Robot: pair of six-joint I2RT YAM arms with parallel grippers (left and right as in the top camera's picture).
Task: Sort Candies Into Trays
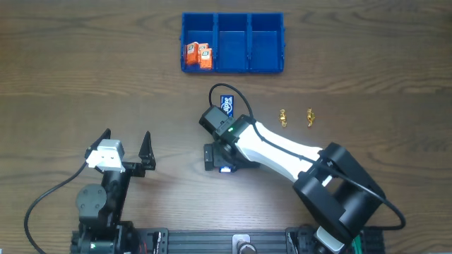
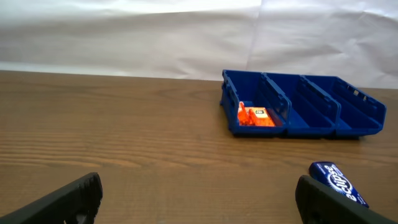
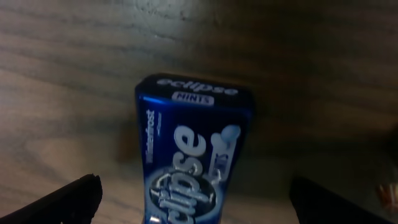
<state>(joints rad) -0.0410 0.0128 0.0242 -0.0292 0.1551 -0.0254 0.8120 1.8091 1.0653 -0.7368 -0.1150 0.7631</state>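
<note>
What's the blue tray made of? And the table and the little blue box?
The tray looks like hard plastic: one even blue, thin straight walls, a slight sheen. The table looks like wood or a wood-look top: brown grain lines, matte. The box looks glossy and printed; plastic or coated card, I can't tell.

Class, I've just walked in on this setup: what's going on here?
The right gripper hangs over a blue mint tin on the table, jaws open either side of it. The left gripper is open, off to the side. Three orange candies sit in the tray's end compartment; two gold candies lie on the table.
</note>
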